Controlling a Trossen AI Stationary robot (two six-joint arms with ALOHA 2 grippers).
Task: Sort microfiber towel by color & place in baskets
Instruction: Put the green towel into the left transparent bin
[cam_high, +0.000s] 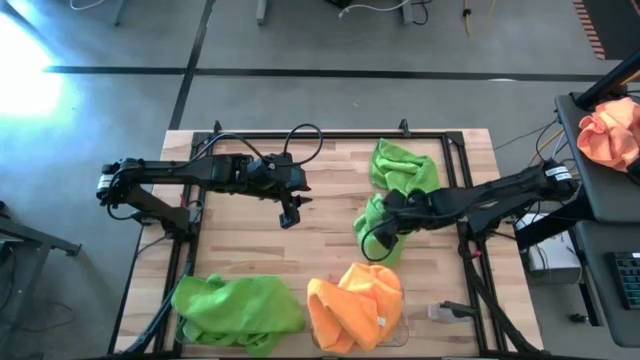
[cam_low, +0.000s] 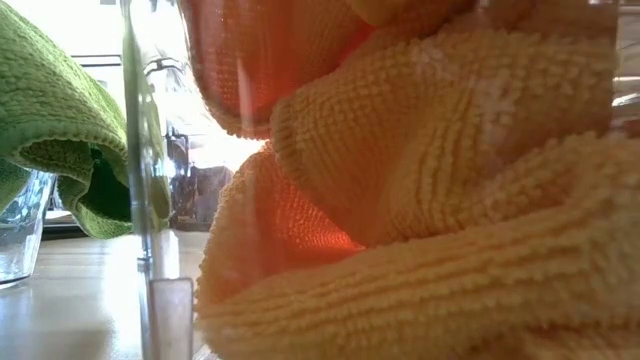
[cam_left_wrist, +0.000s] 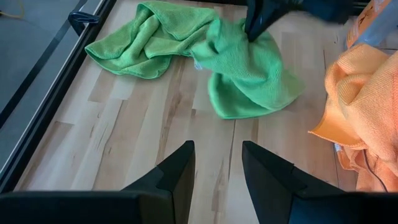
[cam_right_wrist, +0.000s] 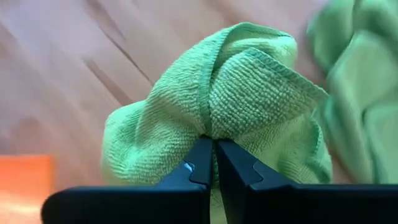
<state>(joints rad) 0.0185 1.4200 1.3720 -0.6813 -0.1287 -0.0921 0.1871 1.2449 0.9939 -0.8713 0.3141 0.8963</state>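
Observation:
A lime green towel (cam_high: 378, 238) hangs right of the table's middle, with my right gripper (cam_high: 387, 212) shut on it from above. A second green towel (cam_high: 402, 165) lies flat just beyond it, toward the far edge. Both show in the left wrist view, the held towel (cam_left_wrist: 249, 81) and the loose one (cam_left_wrist: 149, 37). My left gripper (cam_high: 290, 216) hovers open over bare wood at the table's middle, touching nothing. At the near edge, green towels (cam_high: 240, 312) are heaped at the left and orange towels (cam_high: 355, 305) in a clear basket (cam_high: 403, 318). My right gripper pinches a raised fold of the green towel (cam_right_wrist: 214, 118) between its two shut fingers (cam_right_wrist: 200, 158), coming from above and pointing down. The cloth is drawn up into a peak (cam_left_wrist: 249, 43) at the fingers. Its lower part (cam_left_wrist: 249, 99) hangs below them.
The low view is filled by the orange towels (cam_low: 420, 200) behind the clear basket wall (cam_low: 135, 150), with green cloth (cam_low: 60, 120) hanging over at its left. A peach-orange bundle (cam_high: 610, 130) sits off the table at the right. Bare wood lies between the two arms.

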